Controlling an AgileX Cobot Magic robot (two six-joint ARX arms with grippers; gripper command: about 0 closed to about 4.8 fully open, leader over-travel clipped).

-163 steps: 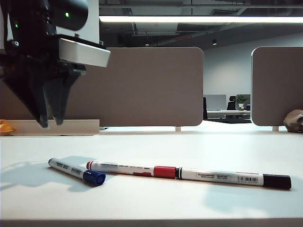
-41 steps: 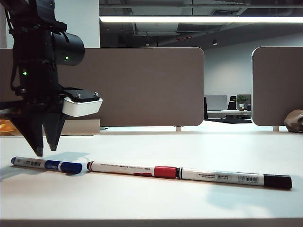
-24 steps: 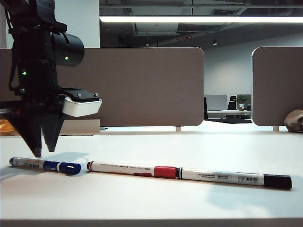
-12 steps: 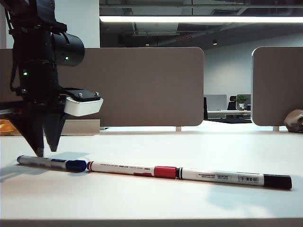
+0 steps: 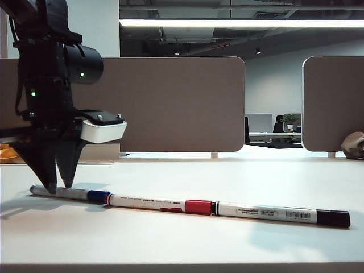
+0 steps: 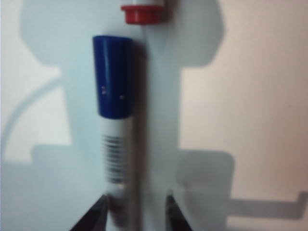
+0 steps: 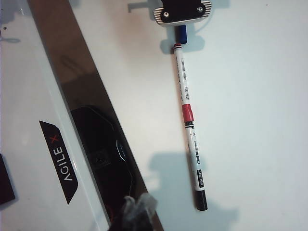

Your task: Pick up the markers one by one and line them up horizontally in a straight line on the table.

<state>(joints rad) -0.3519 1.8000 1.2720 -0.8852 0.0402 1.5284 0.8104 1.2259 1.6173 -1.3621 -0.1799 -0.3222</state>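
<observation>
Three markers lie end to end in a nearly straight row on the white table (image 5: 187, 242). The blue marker (image 5: 74, 193) is leftmost, its blue cap close to the tail of the red marker (image 5: 151, 202). The black marker (image 5: 273, 214) continues the row to the right. My left gripper (image 5: 60, 189) points down, open, its fingertips astride the blue marker's (image 6: 114, 125) bare barrel end; in the left wrist view the left gripper (image 6: 134, 214) shows a gap beside the barrel. My right gripper (image 7: 137, 207) is shut, empty, over the robot's base, far from the black marker (image 7: 197, 163).
Grey-brown divider panels (image 5: 182, 105) close the table's back edge. An orange object (image 5: 5, 152) sits at the far left back, a brown lump (image 5: 354, 145) at the far right back. The robot's white base with its logo (image 7: 57, 154) borders the table.
The blue marker has slid to the right until its cap nearly meets the red marker's tail. My left gripper has come down to it. The right arm is still.
</observation>
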